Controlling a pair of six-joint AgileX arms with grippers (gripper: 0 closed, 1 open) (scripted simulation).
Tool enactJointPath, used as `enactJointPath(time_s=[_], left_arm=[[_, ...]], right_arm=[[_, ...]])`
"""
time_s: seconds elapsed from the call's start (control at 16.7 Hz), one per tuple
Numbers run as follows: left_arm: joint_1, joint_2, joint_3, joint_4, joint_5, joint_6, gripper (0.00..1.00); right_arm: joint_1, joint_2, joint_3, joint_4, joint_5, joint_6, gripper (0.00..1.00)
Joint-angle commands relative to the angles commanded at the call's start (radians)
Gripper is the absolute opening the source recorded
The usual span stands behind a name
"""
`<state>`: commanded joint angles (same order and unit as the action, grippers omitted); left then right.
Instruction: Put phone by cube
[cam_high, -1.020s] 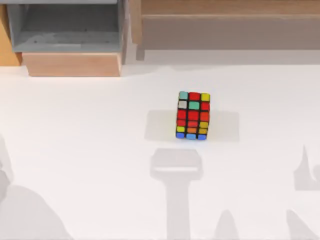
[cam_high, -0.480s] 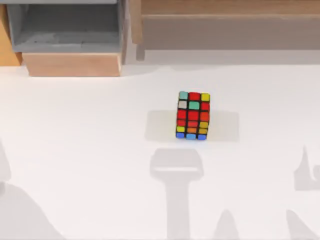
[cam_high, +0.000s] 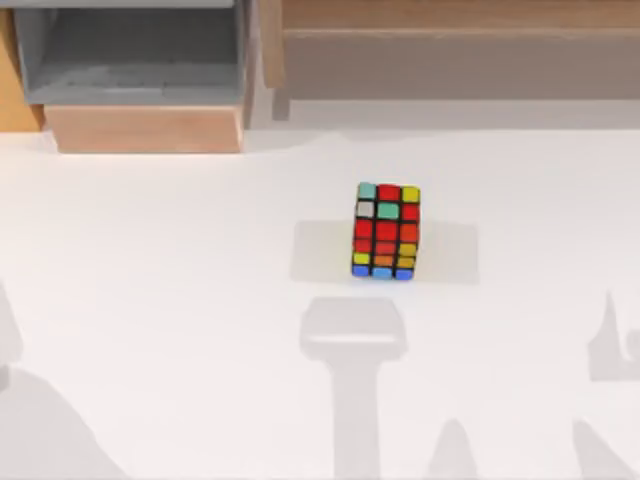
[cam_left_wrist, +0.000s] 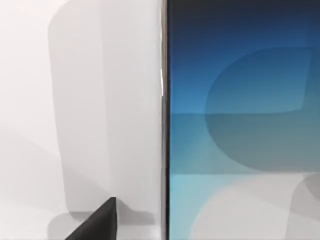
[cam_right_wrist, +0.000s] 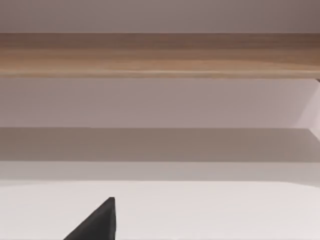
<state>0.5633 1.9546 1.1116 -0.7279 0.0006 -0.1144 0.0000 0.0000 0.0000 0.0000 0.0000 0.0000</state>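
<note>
The cube (cam_high: 386, 230) stands upright near the middle of the white worktop (cam_high: 180, 300), well clear of the grey drawer unit (cam_high: 135, 60) at the far left. The left wrist view looks closely onto the phone (cam_left_wrist: 240, 125), lying screen up on the worktop. Whether either gripper is apart or together I cannot tell.
</note>
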Motion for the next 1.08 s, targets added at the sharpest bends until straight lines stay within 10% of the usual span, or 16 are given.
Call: enactJointPath(time_s=[0.6,1.08], left_arm=[[0.000,0.000,0.000,0.000,0.000,0.000,0.02],[0.000,0.000,0.000,0.000,0.000,0.000,0.00]], right_arm=[[0.000,0.000,0.000,0.000,0.000,0.000,1.00],[0.000,0.000,0.000,0.000,0.000,0.000,1.00]])
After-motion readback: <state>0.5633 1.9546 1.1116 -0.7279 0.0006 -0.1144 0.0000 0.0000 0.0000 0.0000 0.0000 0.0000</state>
